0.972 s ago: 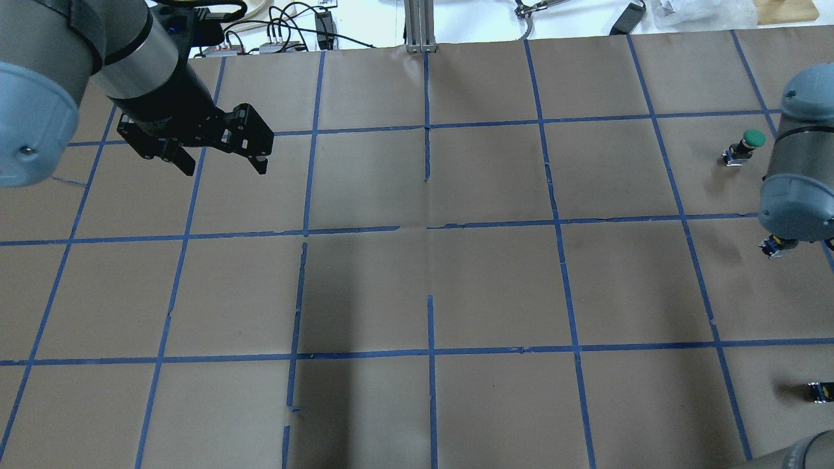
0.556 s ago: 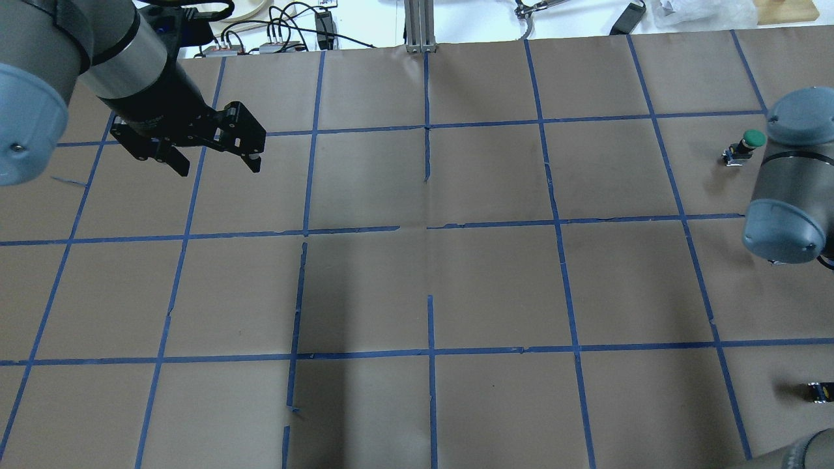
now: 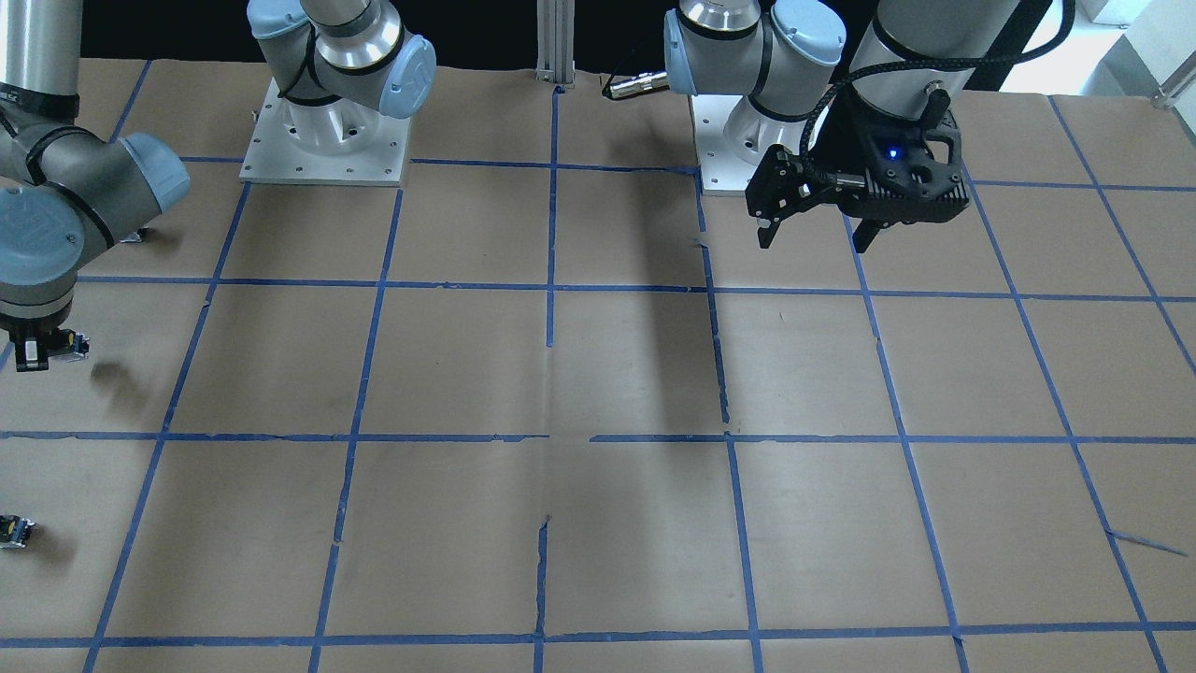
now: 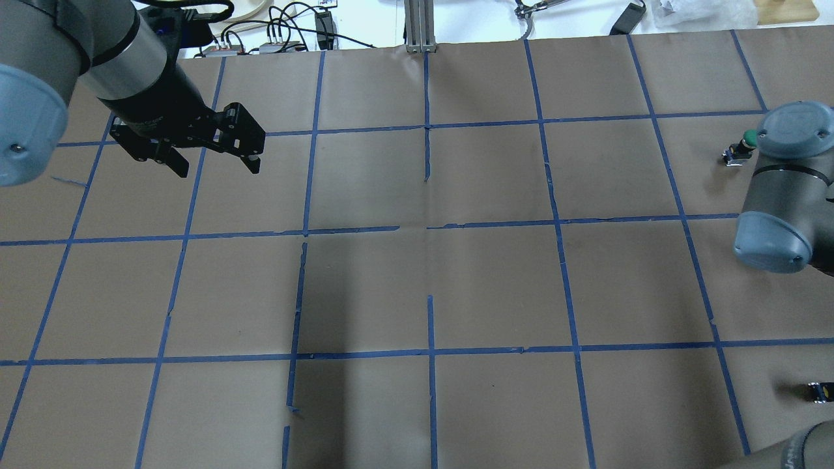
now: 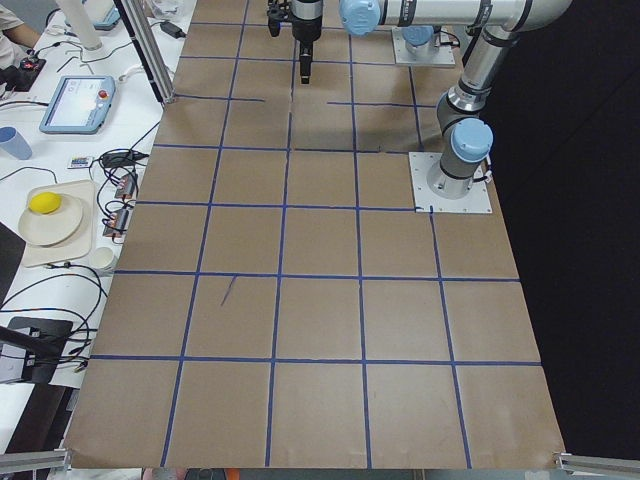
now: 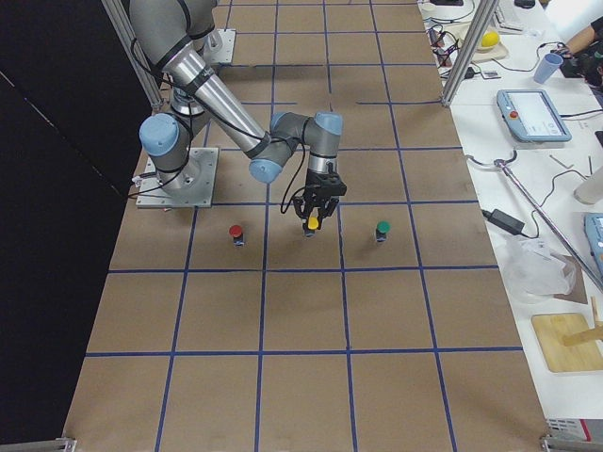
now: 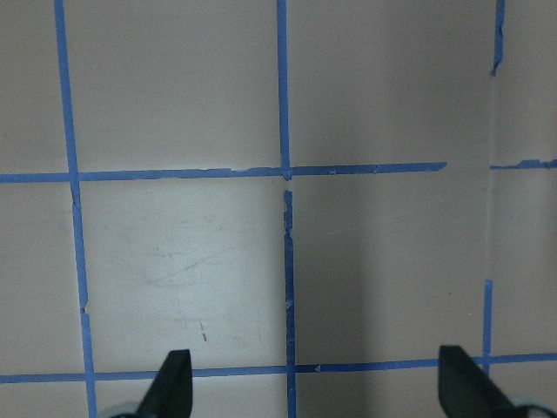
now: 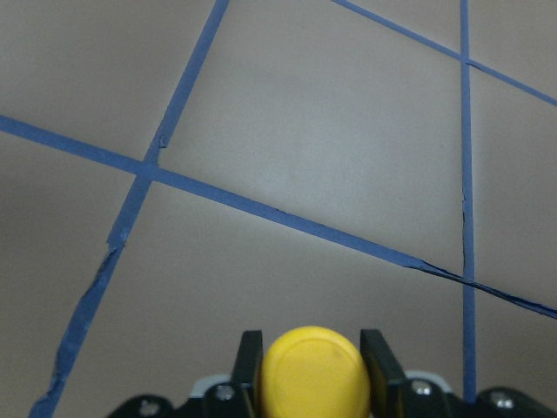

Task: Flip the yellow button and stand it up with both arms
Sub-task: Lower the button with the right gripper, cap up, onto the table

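The yellow button (image 8: 312,373) sits cap-forward between the fingers of my right gripper (image 8: 311,344), which is shut on it. In the exterior right view the gripper (image 6: 314,215) holds the button (image 6: 312,223) low over the paper-covered table; I cannot tell whether it touches. In the front-facing view this gripper (image 3: 35,348) is at the left edge. In the overhead view the right arm (image 4: 778,202) hides both. My left gripper (image 4: 212,161) is open and empty, hovering at the far left; it also shows in the front-facing view (image 3: 815,236) and the left wrist view (image 7: 318,387).
A green-capped button (image 6: 382,230) lies beyond the yellow one, half hidden by the right arm in the overhead view (image 4: 737,154). A red-capped button (image 6: 236,232) stands nearer the robot's base. A small switch body (image 4: 819,391) shows at the overhead view's right edge.
The right arm's wrist has swung left and now covers the button that showed under it. The left gripper has shifted slightly left and stays open.
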Controlling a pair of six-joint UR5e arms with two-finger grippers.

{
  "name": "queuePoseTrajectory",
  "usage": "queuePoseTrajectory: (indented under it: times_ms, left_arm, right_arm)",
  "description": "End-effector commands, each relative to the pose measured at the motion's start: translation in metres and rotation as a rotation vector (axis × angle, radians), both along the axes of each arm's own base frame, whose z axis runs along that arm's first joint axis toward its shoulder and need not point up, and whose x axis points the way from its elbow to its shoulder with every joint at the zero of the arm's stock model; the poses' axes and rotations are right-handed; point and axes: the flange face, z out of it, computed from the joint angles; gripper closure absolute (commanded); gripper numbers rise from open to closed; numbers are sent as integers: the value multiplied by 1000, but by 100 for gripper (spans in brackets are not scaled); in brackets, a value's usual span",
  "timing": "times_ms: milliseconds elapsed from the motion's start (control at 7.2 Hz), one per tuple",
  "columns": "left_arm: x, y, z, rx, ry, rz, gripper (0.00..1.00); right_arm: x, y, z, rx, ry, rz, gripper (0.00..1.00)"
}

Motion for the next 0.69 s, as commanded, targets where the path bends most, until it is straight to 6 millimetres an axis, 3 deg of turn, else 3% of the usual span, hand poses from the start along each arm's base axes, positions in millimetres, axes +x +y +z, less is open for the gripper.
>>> queuePoseTrajectory:
  times_ms: [0, 556]
  left_arm:
    - [2, 0, 3, -1, -7, 4, 0]
    - [3, -1, 5, -4, -7, 4, 0]
  right_arm:
    - [-1, -3, -4, -9, 5, 2, 97]
    - [-2, -3, -22, -19, 10, -7, 95]
